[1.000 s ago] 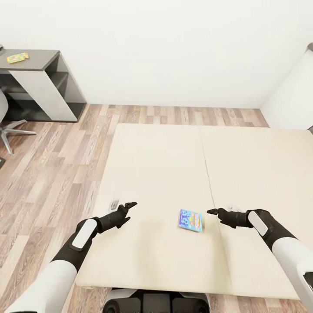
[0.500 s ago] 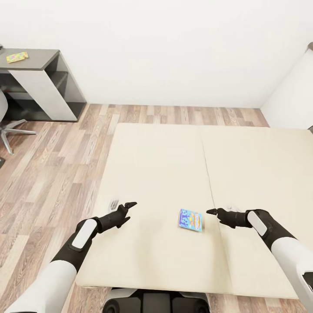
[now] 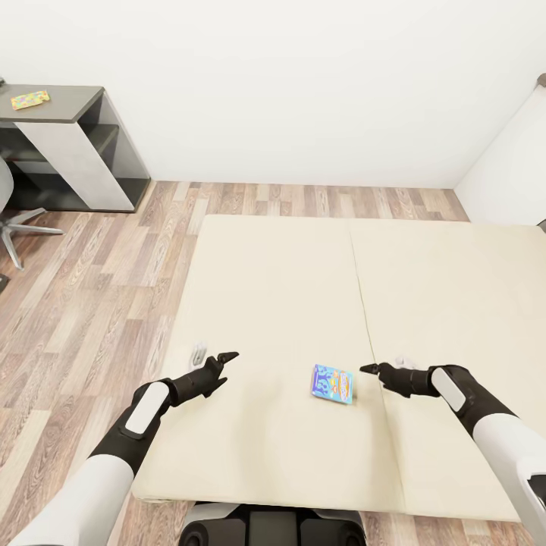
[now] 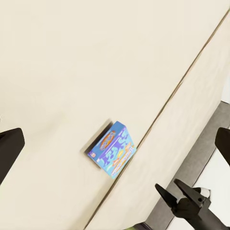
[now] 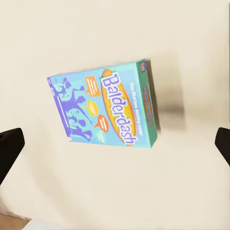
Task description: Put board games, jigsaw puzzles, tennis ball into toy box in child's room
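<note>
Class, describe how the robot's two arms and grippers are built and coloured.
Both arms have white upper shells, black forearms with a pale grey oval panel, and black wrists. The left gripper and right gripper are black, with two slim pointed fingers. No cables or markings are visible.

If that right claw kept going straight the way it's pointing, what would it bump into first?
Most likely the blue Balderdash box lying on the bed: the right gripper points toward it, though its height above the mattress is unclear.
</note>
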You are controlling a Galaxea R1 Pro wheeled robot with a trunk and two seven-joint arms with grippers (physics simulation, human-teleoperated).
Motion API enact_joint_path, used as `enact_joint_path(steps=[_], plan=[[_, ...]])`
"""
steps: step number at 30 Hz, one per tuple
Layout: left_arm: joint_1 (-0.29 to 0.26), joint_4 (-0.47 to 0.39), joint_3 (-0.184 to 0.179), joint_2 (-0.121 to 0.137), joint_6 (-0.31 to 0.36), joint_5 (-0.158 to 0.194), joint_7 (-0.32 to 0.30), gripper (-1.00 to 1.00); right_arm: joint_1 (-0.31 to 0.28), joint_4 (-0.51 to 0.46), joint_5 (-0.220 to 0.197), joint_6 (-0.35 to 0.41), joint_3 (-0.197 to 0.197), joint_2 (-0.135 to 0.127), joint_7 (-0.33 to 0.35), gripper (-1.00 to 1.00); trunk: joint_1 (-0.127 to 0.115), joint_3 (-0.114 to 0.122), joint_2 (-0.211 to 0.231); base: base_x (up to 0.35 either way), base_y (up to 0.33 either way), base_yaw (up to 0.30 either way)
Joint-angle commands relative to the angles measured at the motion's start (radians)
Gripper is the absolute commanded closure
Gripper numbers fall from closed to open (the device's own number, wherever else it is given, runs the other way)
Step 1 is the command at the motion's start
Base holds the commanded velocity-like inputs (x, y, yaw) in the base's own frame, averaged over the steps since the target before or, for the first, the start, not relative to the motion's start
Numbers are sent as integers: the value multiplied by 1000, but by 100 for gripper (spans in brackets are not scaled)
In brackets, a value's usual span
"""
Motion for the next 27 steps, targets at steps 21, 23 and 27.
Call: enact_joint_path(steps=[21,23,27], plan=[[1,-2,1,-1,3,1,-1,-100,11,-100,6,-85,8,-5,89,-100,1,-1,-2,0,0,0],[1,-2,1,-1,3,1,0,-100,12,-101,7,-95,7,-5,98,-100,1,-1,-2,0,0,0],[1,-2,0,0,3,0,1,-100,14,-105,8,-117,8,-5,119,-100,1,-1,-2,0,0,0]])
